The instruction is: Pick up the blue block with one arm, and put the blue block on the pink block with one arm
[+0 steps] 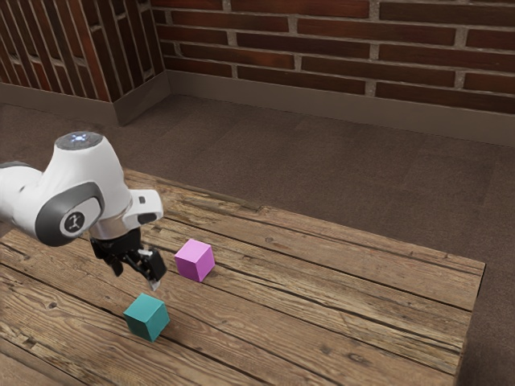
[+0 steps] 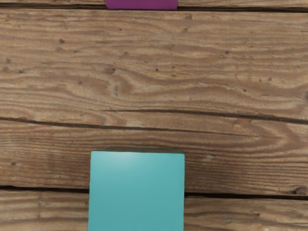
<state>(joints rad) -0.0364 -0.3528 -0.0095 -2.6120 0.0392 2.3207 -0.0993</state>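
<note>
The blue block (image 1: 146, 316) is a teal cube resting on the wooden table (image 1: 338, 281), toward the near side. My black gripper (image 1: 138, 275) hovers just above and slightly behind it, open, with nothing between its fingers. The pink block (image 1: 195, 260) sits on the table a short way toward the exterior view's right of my gripper, apart from the blue one. In the wrist view the blue block (image 2: 137, 190) lies under the hand and a strip of the pink block (image 2: 141, 4) shows beyond it across bare planks.
The plank table ends at an edge (image 1: 475, 305) on the exterior view's right and drops to a brown carpet floor. A brick wall (image 1: 338, 48) stands well behind.
</note>
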